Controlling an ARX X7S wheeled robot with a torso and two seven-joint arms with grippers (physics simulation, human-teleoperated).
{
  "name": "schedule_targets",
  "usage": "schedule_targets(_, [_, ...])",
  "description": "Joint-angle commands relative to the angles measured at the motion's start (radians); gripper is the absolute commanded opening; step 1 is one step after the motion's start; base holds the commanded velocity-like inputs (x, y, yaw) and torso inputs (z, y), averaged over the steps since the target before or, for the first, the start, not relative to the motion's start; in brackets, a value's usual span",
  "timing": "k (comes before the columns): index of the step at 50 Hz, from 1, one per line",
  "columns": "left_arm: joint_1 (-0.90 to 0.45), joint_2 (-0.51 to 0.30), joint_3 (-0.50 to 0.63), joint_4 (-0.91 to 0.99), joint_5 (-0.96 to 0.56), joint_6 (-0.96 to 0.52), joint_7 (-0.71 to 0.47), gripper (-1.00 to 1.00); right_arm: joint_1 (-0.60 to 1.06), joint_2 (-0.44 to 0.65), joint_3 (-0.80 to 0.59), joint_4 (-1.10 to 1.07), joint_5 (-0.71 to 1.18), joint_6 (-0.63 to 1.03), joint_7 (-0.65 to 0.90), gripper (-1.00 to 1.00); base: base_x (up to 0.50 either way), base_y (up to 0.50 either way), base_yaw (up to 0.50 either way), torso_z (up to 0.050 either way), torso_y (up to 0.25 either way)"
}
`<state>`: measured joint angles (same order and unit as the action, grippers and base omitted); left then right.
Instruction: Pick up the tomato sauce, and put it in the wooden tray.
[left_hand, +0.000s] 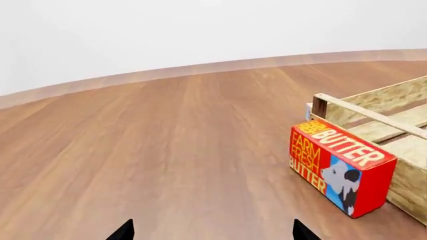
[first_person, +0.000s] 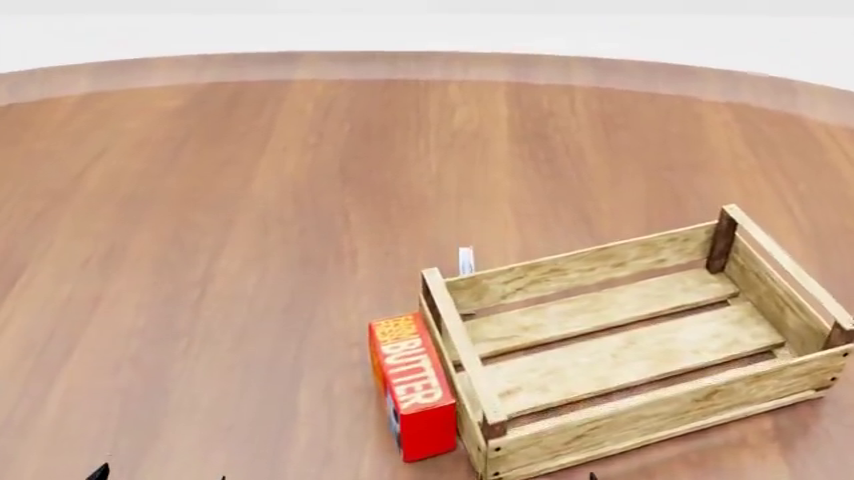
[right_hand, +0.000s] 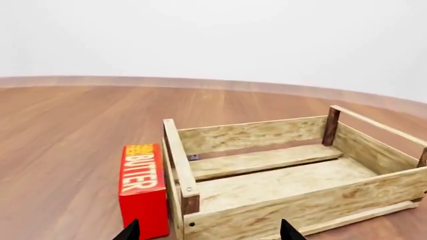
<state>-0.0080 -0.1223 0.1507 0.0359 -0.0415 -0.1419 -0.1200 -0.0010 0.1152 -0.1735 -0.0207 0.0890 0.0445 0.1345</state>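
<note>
Wood slats of the wooden tray (first_person: 574, 265) hold nothing, and you can't see the tomato sauce plainly, only a pale sliver (first_person: 465, 260) behind the tray's far left corner, past the butter box (first_person: 411, 385), so check there first, with left gripper (left_hand: 213, 232) and right gripper (right_hand: 210, 231) low, spread, empty.

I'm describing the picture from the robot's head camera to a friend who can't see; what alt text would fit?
An empty wooden tray of light slats with darker corner posts sits on a brown wood-grain table. A red butter box stands against the tray's left end. A small pale object peeks out behind the tray's far corner, too hidden to identify.
</note>
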Motion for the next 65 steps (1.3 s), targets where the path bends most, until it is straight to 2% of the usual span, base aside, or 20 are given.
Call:
schedule_targets(1, [0.000, 0.010, -0.012, -0.010, -0.021, 0.043, 0.008, 1.00, -0.005, 0.000, 0.004, -0.010, -0.003, -0.002, -0.010, 1.00, 0.50, 0.00, 0.00, 0.000, 0.000])
schedule_targets(27, [-0.001, -0.011, 0.010, -0.013, -0.042, 0.050, -0.015, 1.00, -0.008, 0.018, -0.018, -0.010, 0.019, -0.033, 0.009, 1.00, 0.50, 0.00, 0.00, 0.000, 0.001])
schedule_targets(49, [-0.006, -0.024, 0.025, -0.016, -0.057, 0.052, -0.030, 1.00, -0.011, 0.027, -0.042, -0.020, 0.011, -0.032, 0.044, 1.00, 0.00, 0.00, 0.00, 0.000, 0.000])
schedule_targets(57, [-0.006, -0.028, 0.031, -0.019, -0.060, 0.058, -0.036, 1.00, -0.098, 0.034, -0.072, -0.175, -0.056, 0.009, 0.110, 1.00, 0.00, 0.00, 0.00, 0.000, 0.001])
schedule_targets(65, [-0.005, -0.032, 0.039, -0.013, -0.061, 0.054, -0.043, 1.00, -0.310, 0.067, -0.088, -0.389, -0.120, -0.048, 0.175, 1.00, 0.00, 0.00, 0.00, 0.000, 0.000])
